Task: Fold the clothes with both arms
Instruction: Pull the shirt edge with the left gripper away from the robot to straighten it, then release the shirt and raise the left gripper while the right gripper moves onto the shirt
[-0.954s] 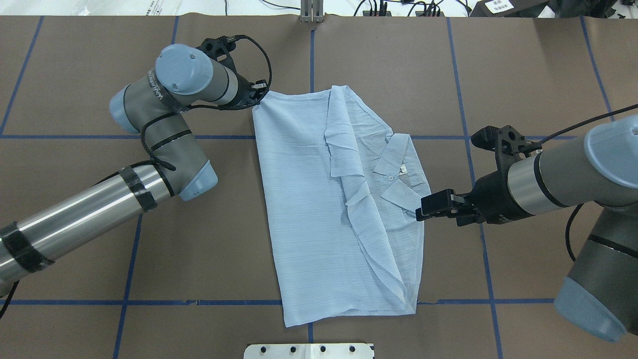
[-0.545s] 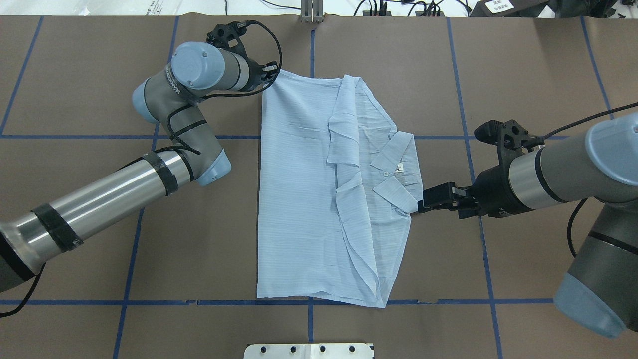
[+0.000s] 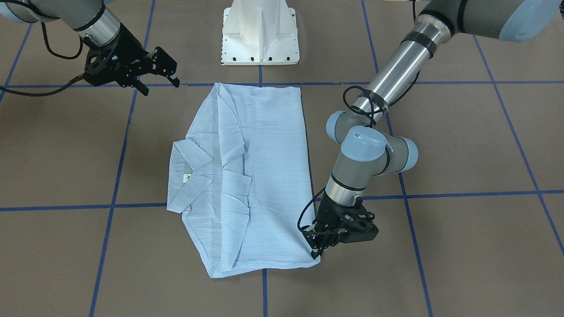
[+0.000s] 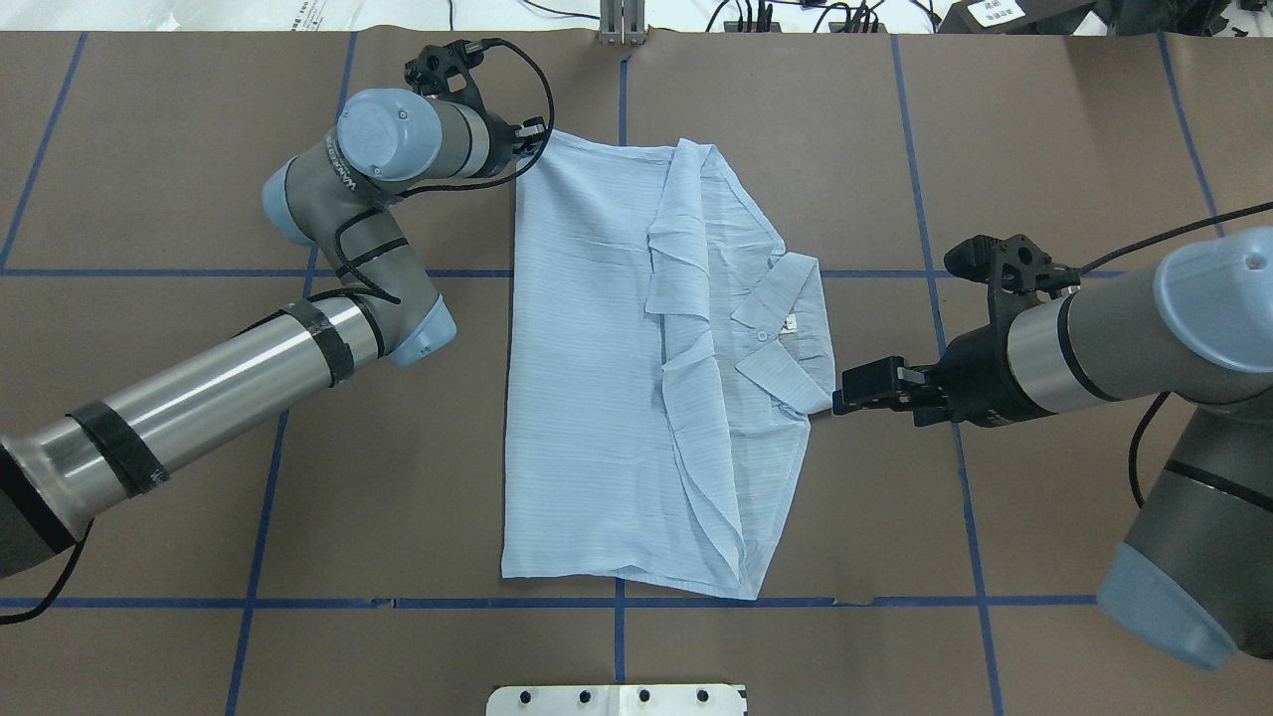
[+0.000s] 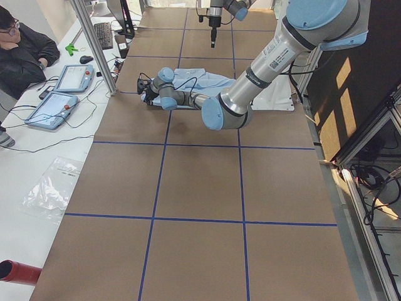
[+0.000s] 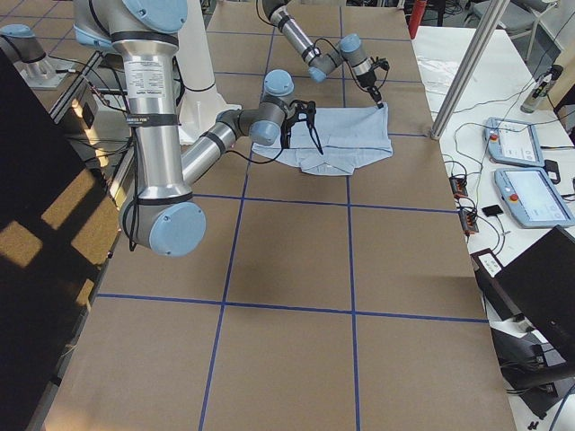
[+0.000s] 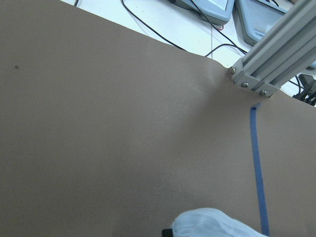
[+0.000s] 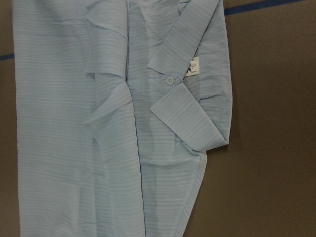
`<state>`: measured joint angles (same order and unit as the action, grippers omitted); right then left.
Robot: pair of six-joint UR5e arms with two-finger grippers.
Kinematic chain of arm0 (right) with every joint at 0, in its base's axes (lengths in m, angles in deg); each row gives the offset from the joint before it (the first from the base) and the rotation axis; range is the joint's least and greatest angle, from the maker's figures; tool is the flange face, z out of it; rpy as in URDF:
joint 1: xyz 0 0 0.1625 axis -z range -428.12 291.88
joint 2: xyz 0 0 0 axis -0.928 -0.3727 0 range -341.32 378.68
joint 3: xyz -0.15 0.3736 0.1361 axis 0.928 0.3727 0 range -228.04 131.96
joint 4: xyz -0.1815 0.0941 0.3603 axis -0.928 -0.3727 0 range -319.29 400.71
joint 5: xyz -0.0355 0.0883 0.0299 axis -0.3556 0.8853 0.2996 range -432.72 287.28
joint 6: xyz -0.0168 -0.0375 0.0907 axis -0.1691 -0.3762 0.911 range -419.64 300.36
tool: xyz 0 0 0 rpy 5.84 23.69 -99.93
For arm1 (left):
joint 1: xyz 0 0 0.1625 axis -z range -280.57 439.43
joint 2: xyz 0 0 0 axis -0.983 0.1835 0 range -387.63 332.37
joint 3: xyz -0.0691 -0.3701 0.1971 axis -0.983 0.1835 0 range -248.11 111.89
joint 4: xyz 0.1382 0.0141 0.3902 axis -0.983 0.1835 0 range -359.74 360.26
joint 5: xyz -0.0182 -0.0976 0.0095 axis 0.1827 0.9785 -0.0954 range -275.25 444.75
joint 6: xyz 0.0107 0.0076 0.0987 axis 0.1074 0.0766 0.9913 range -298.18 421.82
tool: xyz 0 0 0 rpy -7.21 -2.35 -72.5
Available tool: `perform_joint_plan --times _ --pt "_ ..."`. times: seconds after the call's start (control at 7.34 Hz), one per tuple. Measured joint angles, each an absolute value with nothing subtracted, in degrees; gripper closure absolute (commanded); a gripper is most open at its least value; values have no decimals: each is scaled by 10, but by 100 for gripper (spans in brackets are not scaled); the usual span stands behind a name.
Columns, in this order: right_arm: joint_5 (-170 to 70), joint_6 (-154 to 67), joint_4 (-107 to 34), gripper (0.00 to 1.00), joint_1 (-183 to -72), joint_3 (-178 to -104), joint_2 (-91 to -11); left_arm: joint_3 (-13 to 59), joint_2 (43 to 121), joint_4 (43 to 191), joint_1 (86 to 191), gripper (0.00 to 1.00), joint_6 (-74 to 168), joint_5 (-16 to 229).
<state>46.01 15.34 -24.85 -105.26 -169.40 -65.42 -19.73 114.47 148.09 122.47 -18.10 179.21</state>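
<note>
Two grippers: at the overhead view's upper left, the left gripper [image 4: 535, 142] pinches a corner of the folded light blue shirt [image 4: 587, 378], which lies flat mid-frame; the right gripper [image 4: 842, 400] hangs spread, empty, right of the collar [image 4: 786, 373]

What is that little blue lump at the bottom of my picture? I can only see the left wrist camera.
Observer: It's one corner of the shirt. The left gripper is pinching it.
Operator: Is the whole shirt up in the air?
Observer: No. Nearly all of it lies flat on the table, with its sides folded in.
Operator: Where's the other hand?
Observer: The right gripper is on the collar side of the shirt, open and holding nothing.
</note>
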Motion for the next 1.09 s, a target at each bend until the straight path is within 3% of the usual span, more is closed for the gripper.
perform_joint_plan --times 0.14,0.54,1.09 --pt "459 153 -249 0 -1052 -1690 -650 -197 1145 1481 1228 0 -181 1793" --pt "407 153 -257 0 -1023 -1683 -643 -167 1123 1477 1268 0 -179 1862" --pt "315 104 -440 0 -972 -1623 -490 79 946 1423 1312 0 -176 2004"
